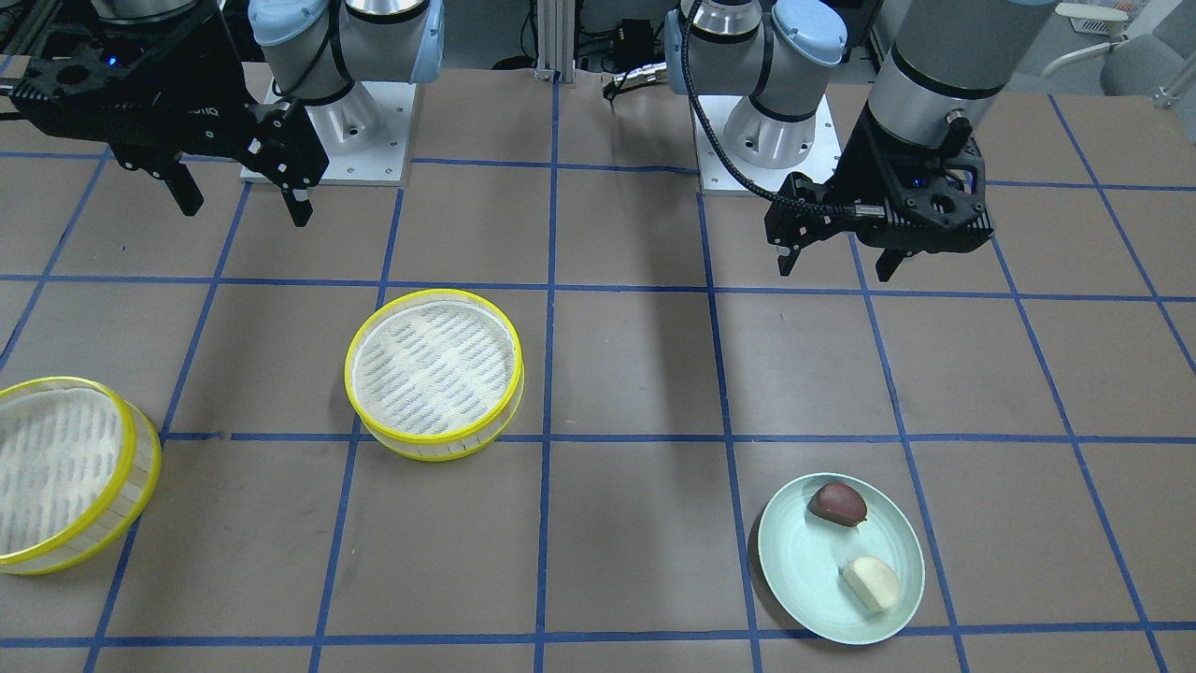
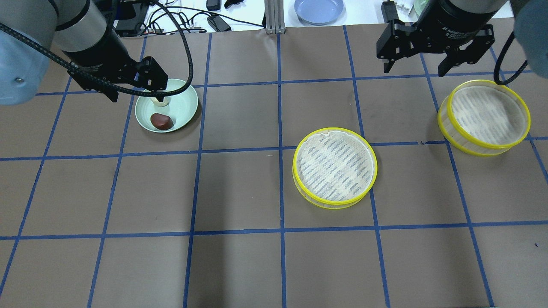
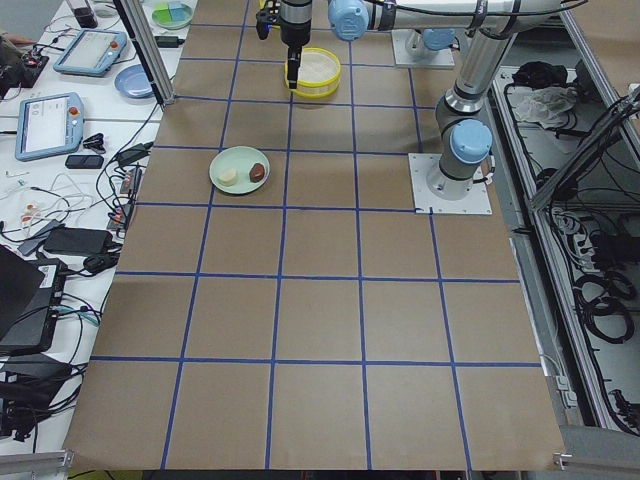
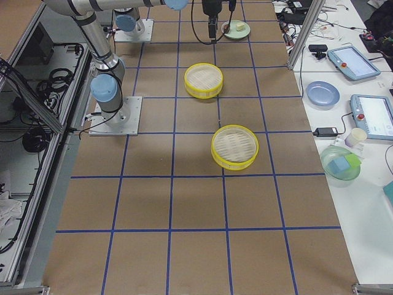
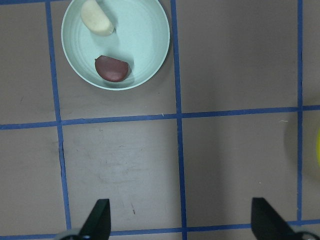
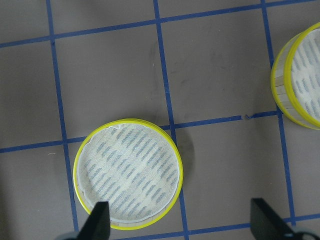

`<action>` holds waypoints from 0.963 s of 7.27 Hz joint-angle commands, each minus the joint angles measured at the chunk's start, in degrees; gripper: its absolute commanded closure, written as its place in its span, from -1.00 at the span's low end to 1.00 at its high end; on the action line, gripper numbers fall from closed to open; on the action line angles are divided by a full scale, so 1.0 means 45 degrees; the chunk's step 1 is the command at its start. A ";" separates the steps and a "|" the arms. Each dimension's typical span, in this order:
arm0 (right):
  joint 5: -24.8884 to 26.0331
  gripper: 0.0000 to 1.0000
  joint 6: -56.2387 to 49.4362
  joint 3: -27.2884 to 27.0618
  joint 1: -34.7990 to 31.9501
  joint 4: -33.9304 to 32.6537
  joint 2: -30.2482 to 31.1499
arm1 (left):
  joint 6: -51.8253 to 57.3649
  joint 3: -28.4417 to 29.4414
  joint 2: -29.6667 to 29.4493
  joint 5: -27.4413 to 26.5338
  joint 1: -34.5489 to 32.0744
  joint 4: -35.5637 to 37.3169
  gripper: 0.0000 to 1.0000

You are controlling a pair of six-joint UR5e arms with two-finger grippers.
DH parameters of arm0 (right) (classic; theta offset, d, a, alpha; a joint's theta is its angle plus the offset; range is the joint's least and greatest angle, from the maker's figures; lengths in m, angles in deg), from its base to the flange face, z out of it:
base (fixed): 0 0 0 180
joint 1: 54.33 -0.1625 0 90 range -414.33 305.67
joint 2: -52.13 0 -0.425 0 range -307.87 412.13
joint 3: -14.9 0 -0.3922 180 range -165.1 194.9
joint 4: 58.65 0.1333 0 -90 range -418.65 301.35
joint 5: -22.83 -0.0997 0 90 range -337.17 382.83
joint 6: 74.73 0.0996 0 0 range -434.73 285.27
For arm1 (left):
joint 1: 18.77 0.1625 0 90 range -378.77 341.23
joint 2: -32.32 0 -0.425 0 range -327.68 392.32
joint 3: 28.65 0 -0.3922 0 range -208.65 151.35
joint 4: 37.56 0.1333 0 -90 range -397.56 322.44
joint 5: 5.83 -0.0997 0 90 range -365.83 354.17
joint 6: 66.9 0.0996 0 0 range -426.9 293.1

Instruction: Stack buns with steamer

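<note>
The red bun (image 1: 837,503) and cream bun (image 1: 872,583) are laid on the plate (image 1: 794,561) by the desk's far edge, leftward. One tier (image 1: 434,374) is set mid-desk, the other tier (image 1: 56,467) rightward. The left gripper (image 1: 833,273) and right gripper (image 1: 246,213) are held open.

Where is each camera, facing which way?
Front: across the table, facing the robot; left hand on its right.
Overhead: behind the robot, looking down; right hand at right.
Left side: table's end; left arm nearest.
Right side: opposite end; right arm nearest.
Left wrist: straight down; plate, own fingertips.
Right wrist: straight down; steamer tray.
Front and overhead share plate, that tray.
</note>
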 commanded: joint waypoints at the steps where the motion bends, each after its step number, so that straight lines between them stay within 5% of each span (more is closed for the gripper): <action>1: -0.0018 -1.00 0.0010 -0.0005 0.0000 -0.0078 0.0031 | -0.0058 -0.0109 0.0015 -0.0030 0.0007 0.0040 -1.00; 7: 0.0060 -1.00 -0.0068 0.0015 0.0019 0.0017 -0.0046 | 0.0233 -0.0109 -0.0024 0.0047 0.0512 0.0079 -1.00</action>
